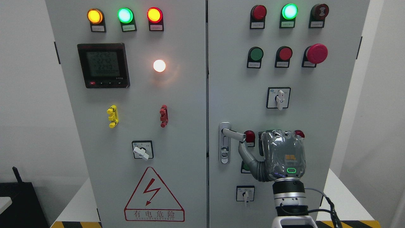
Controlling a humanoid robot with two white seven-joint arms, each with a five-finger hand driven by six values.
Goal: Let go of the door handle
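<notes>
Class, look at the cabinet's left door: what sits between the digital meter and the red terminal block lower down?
In the head view, a glowing white indicator lamp sits between the digital meter and the red terminal block.

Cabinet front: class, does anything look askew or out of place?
The door handle on the right door sticks out sideways from its plate, beside the right hand. The lower-left selector switch sits tilted. Nothing looks damaged.

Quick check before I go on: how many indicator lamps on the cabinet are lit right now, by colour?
amber lamp: 1
green lamp: 2
red lamp: 1
white lamp: 1
Total lit: 5
</notes>
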